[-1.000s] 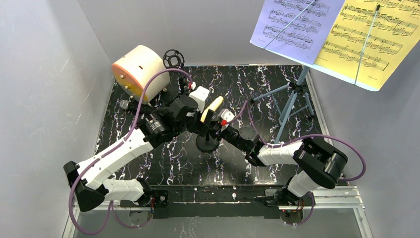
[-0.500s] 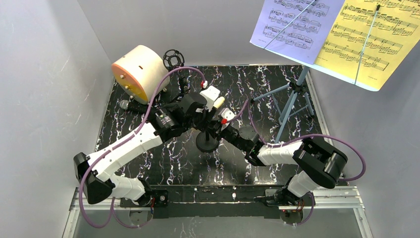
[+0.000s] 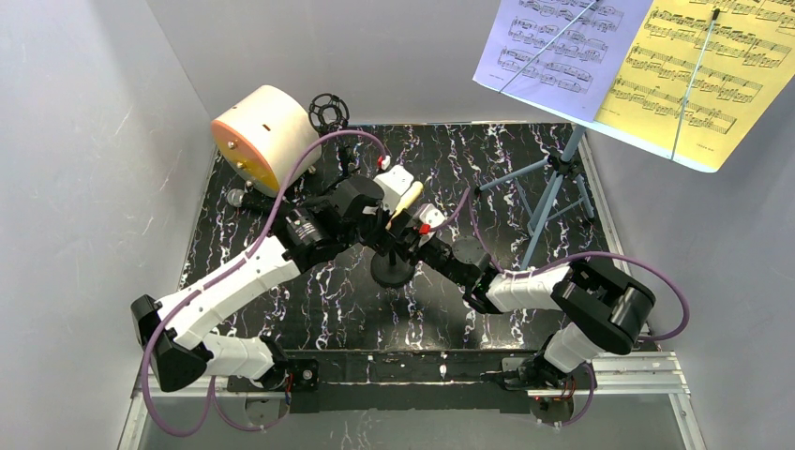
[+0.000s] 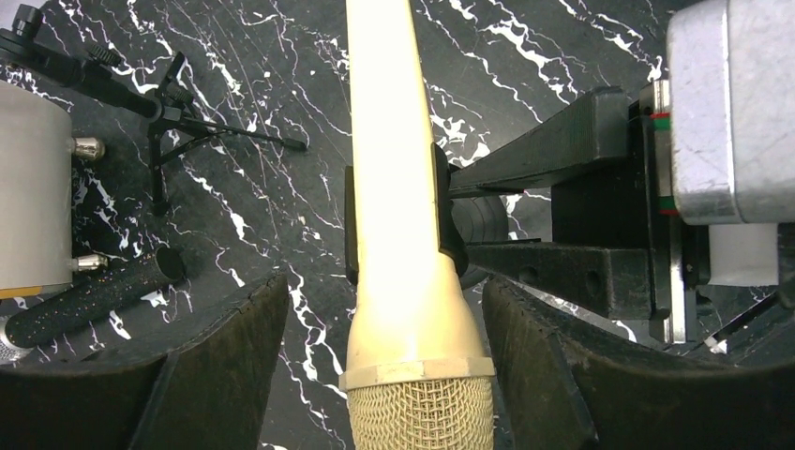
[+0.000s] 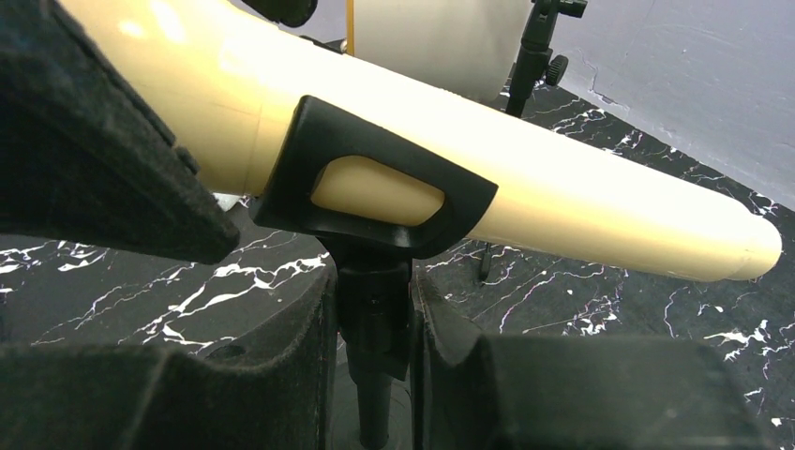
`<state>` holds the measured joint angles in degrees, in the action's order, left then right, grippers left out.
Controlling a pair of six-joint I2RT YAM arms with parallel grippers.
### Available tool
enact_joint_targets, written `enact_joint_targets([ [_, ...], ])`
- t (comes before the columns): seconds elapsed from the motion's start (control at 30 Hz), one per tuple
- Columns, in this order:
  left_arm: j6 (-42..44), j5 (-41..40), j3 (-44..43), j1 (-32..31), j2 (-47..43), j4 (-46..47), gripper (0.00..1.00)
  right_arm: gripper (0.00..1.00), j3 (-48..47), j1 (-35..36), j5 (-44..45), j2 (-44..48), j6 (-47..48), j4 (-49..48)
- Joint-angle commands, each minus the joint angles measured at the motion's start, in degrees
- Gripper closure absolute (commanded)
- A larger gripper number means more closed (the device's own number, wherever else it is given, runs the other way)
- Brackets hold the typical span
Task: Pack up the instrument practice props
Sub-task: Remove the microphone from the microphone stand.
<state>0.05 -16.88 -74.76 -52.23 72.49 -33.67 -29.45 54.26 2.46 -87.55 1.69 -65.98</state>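
The cream microphone point(image 4: 403, 234) sits in the black clip point(image 5: 375, 187) on top of the round-base mic pole point(image 5: 373, 309). My left gripper point(image 4: 384, 300) is open and straddles the microphone just behind its mesh head, with a gap on each side. My right gripper point(image 5: 373, 300) is shut on the pole just under the clip. In the top view both grippers meet over the round base point(image 3: 394, 272). The silver-headed microphone point(image 4: 84, 300) lies on the table beside the black tripod pole point(image 4: 159, 112). The blue music rack point(image 3: 553, 187) carries the lavender sheet point(image 3: 558, 47) and the yellow sheet point(image 3: 703, 75).
A big cream cylinder with an orange face point(image 3: 262, 136) lies at the back left, close to the silver-headed microphone. Grey walls close the black marbled table point(image 3: 309, 309) on the left, back and right. The rack's legs stand at the back right.
My left arm shifted slightly over the cream microphone. Its jaws narrowed around the microphone. The right gripper stayed on the pole.
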Motion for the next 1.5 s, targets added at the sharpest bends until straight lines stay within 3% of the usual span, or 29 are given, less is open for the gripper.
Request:
enact_joint_targets([
  [0.0, 1.59, -0.12, -1.03, 0.31, -0.01, -2.20, 0.26, 0.95, 1.54, -0.57, 0.09, -2.66, 1.15, 8.46],
  [0.2, 1.52, -0.21, 0.66, 0.34, -0.81, -0.89, 0.30, 0.91, 2.04, -0.57, 0.60, -2.78, 0.06, 7.06],
  [0.33, 2.09, 1.39, 1.64, 0.28, -0.89, -0.45, 0.54, 0.85, 2.08, -0.57, 1.58, -2.94, -0.87, 6.33],
  [0.43, 2.31, 3.06, 2.56, 0.29, -1.19, 0.35, 0.73, 0.74, 1.95, -0.61, 2.70, -3.06, -1.25, 5.38],
  [0.53, 2.25, 4.67, 3.23, 0.35, -1.38, 1.13, 0.80, 0.62, 1.37, -0.61, 2.90, -3.36, -1.25, 4.48],
  [0.67, 2.14, 6.51, 4.02, 0.34, -1.35, 2.12, 0.83, 0.53, -0.31, -0.58, 2.65, -4.17, -2.61, 3.92],
  [1.13, 1.57, 6.55, 4.65, 0.37, -1.47, 2.53, 0.85, 0.46, -1.80, -0.60, 0.64, -4.77, -2.59, -3.33],
  [1.3, 1.42, 6.60, 4.98, 0.37, -1.47, 2.51, 0.88, 0.53, -1.73, -0.72, 1.50, -4.39, -1.90, -6.01],
  [1.47, 1.55, 5.35, 3.75, 0.33, -2.50, 0.46, 0.91, 0.82, -0.95, -1.65, 2.30, -5.04, -1.78, -6.40],
])
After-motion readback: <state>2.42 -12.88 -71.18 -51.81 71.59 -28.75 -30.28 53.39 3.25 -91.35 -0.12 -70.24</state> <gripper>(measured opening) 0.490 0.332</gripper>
